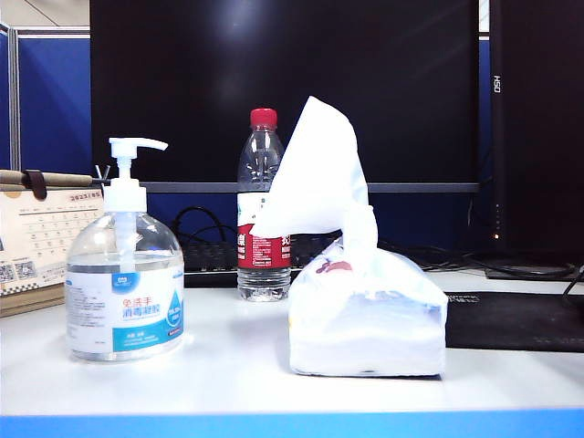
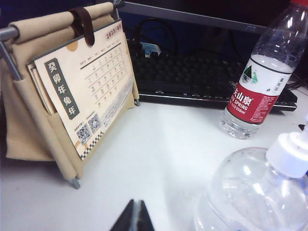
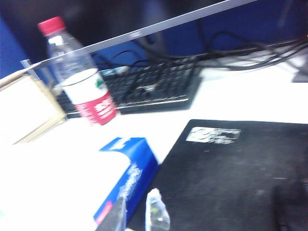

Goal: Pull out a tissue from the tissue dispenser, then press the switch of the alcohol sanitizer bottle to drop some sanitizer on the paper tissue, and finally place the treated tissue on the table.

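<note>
1. Both hands are off the work. Left hand (image 2: 136, 217) hangs above the desk (image 2: 159, 154) beside the sanitizer bottle (image 2: 250, 197), jaws pressed together with nothing between them. Neither hand shows in the exterior view.

2. Right hand (image 3: 137, 216) hovers near the edge of the black mat (image 3: 231, 178), close to the tissue pack (image 3: 57, 192), whose blue side is just beside the fingertips. Its jaws stand a little apart and I see nothing gripped in them, though that view is blurred.

3. Tissue pack (image 1: 368, 315) sits on the desk (image 1: 228, 374) toward the right in the exterior view, with one tissue (image 1: 315, 173) standing tall out of its top slot. That tissue is still attached to the pack, so I judge the pull not yet done.

4. Sanitizer bottle (image 1: 125, 287) stands on the left, well apart from the pack, its pump head (image 1: 132, 151) up and untouched, nozzle pointing toward the pack.

5. Red-capped water bottle (image 1: 263, 210) stands behind, between the two; it plays no part.

6. No loose tissue lies on the desk, so by my reading all three steps are left: pull the tissue free, pump sanitizer onto it, lay it down.

7. For the first step, the raised tissue offers an easy place to pinch.
</note>
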Available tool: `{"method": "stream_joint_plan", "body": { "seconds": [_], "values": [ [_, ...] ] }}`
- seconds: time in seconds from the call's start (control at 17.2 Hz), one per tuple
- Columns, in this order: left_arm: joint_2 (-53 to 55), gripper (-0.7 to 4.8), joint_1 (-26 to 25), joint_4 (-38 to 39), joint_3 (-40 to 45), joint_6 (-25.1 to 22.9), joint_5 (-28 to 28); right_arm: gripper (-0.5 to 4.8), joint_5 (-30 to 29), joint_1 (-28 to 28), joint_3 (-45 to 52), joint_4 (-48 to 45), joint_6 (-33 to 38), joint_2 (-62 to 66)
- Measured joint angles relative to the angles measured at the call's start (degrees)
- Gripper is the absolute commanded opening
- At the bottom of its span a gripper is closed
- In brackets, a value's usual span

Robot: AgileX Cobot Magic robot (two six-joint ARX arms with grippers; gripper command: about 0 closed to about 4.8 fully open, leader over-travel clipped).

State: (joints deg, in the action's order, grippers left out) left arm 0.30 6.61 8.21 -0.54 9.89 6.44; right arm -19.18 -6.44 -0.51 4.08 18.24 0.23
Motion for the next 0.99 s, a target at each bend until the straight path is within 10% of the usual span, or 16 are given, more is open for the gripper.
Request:
{"method": "stream_joint_plan", "body": {
  "seconds": [0.58, 0.99],
  "values": [
    [0.0, -0.02, 0.0, -1.7, 0.0, 1.8, 10.0, 1.9, -9.0, -1.3, 0.0, -3.0, 2.0, 0.0],
    [0.0, -0.02, 0.4, -7.9, 0.0, 5.3, 17.6, 2.13, -2.1, -16.7, -0.5, -9.4, 5.6, 0.0]
  ]
}}
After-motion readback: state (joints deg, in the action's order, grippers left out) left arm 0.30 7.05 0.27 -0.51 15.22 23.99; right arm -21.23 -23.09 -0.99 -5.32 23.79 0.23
